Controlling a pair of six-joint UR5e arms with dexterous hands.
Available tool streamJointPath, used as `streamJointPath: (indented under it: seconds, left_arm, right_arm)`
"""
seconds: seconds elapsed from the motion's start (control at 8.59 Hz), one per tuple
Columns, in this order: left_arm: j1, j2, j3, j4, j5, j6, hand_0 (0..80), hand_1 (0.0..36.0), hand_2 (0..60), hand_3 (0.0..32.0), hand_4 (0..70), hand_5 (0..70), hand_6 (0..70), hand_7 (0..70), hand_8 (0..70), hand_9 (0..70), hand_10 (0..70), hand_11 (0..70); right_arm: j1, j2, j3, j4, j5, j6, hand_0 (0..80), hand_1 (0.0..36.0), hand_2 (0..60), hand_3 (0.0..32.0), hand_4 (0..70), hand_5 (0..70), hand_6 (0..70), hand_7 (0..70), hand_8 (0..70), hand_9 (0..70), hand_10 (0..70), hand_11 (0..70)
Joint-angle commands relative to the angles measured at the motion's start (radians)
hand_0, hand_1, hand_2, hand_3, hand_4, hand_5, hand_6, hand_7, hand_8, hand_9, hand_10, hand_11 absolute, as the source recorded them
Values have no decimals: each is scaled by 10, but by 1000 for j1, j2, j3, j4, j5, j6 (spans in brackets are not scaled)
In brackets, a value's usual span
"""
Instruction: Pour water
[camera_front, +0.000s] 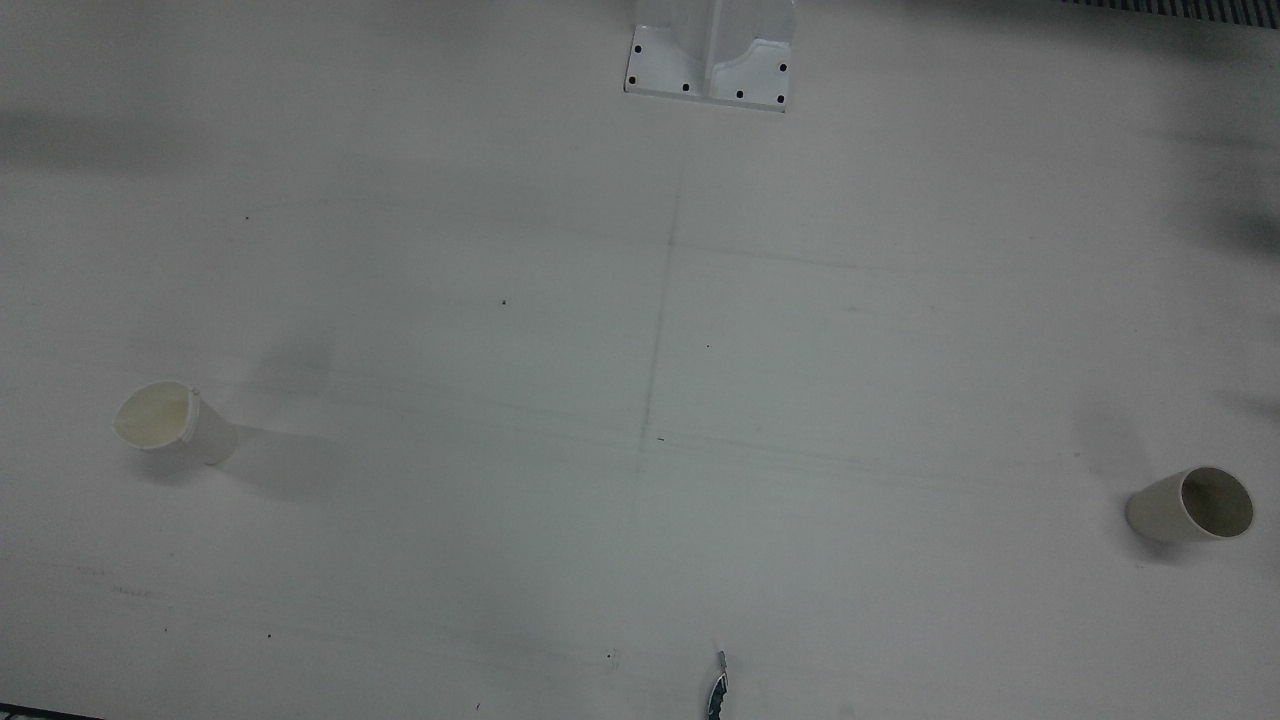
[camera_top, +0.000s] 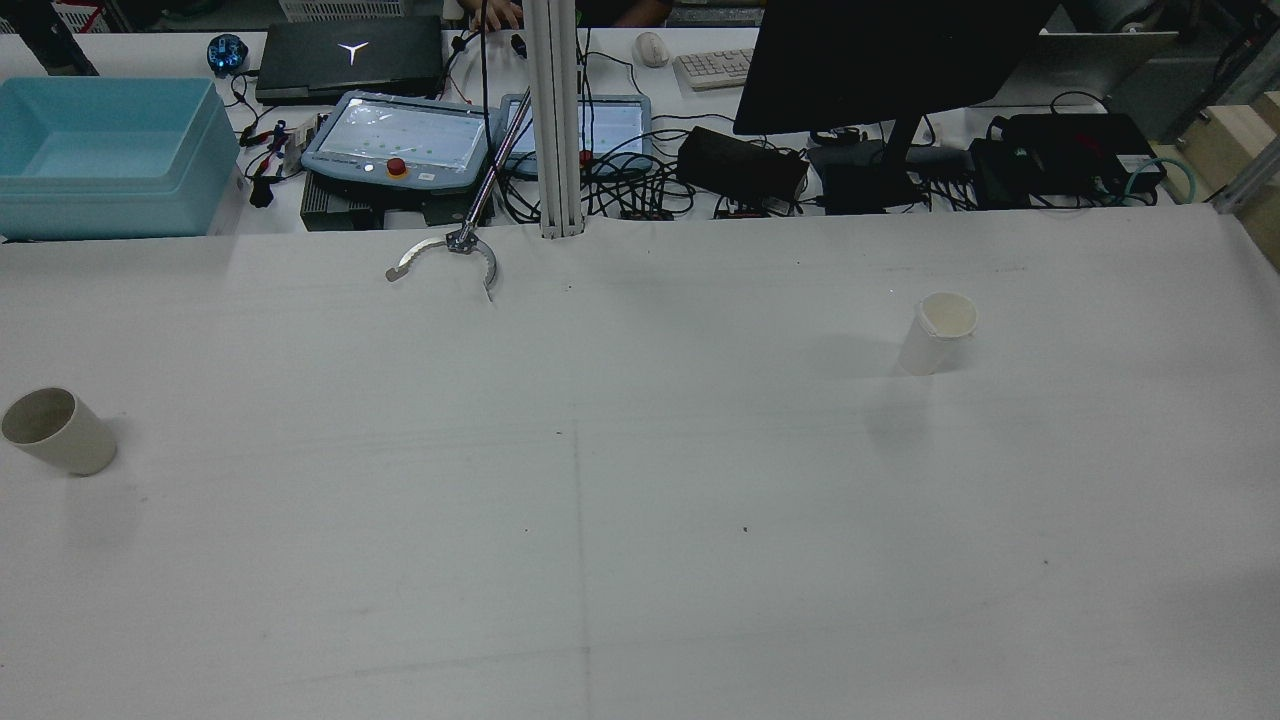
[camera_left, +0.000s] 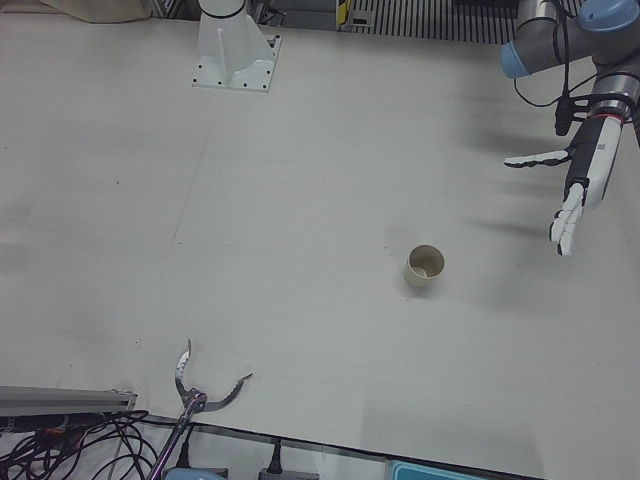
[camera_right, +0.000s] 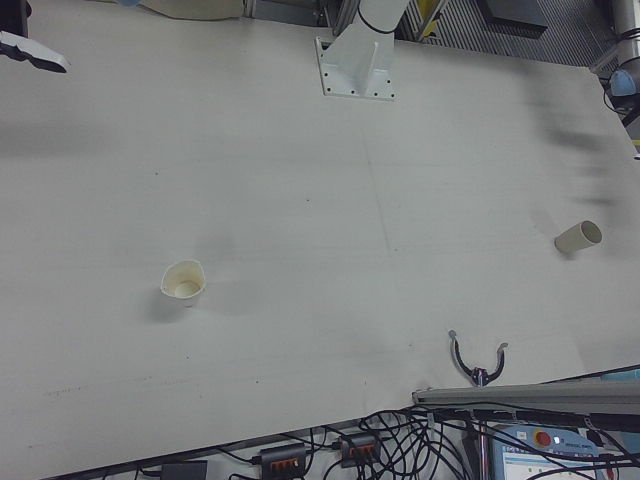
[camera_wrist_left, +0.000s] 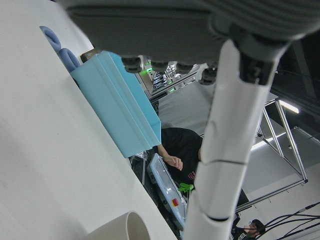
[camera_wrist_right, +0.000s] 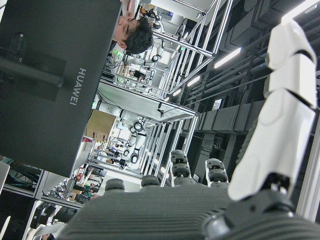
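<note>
Left hand (camera_left: 575, 185): raised above table edge, fingers spread apart, holding nothing.
Right hand (camera_right: 30, 50): barely in view at frame corner, fingers extended, empty.

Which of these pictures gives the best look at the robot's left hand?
The left-front view: the left hand shows whole there, fingers spread, holding nothing, hovering apart from the cup. The left hand's own camera catches only one finger, the tips of others and the palm's edge, close up. The front, rear and right-front views do not show that hand.
</note>
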Motion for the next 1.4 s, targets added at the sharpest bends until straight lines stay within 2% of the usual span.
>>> streamJointPath:
  seconds: [0.0,0.12,0.23,0.35,0.58,0.7,0.81,0.93,1.16,1.28]
  left_arm:
    - [17,-9,12,-26,-51,52,800,263,0,0,125,0,0,10,12,0,17,67]
    - [19,-12,12,-25,-52,55,800,285,0,0,140,0,11,22,14,0,25,80]
    - [37,-65,21,-5,-53,84,800,302,0,0,158,0,24,35,20,0,32,93]
    - [81,-151,95,1,-53,75,800,328,0,0,174,0,36,48,25,0,37,102]
    - [117,-196,175,-20,-67,69,800,358,0,0,191,0,47,54,25,0,36,105]
    - [144,-198,221,-54,-67,67,800,341,0,0,183,0,41,49,26,0,33,99]
    - [151,-198,261,-84,-69,69,800,301,0,0,201,0,38,41,10,0,35,97]
    - [152,-198,294,-114,-69,70,800,278,0,0,196,0,33,38,12,0,32,90]
    - [177,-199,337,-146,-98,78,800,238,0,0,184,0,22,29,14,0,21,71]
    - [190,-228,387,-166,-109,101,800,232,0,0,183,0,22,30,15,0,22,71]
  right_arm:
    - [-8,0,-23,1,2,-115,485,164,143,68,4,70,108,84,19,2,0,0]
    - [-11,1,-90,15,2,-169,488,170,132,54,0,66,74,48,11,0,0,0]
    - [-25,0,-177,88,-1,-173,482,168,119,48,0,65,49,14,12,0,0,0]
    - [-27,-8,-208,121,-3,-167,478,160,109,26,0,65,41,0,23,0,0,0]
    - [-24,-8,-204,121,-4,-160,487,170,112,66,0,67,45,6,18,0,0,0]
    - [-25,-8,-201,120,-1,-162,487,170,112,66,0,67,53,18,22,0,0,0]
    - [-27,-3,-201,120,2,-162,492,173,114,66,0,70,60,26,27,1,0,0]
    - [-28,0,-199,120,2,-162,493,176,113,76,0,71,60,30,34,8,0,0]
    - [-27,0,-199,120,-4,-159,492,172,120,78,0,73,80,59,46,20,0,0]
    - [-28,0,-201,120,-6,-159,493,172,118,80,0,73,78,57,48,22,0,0]
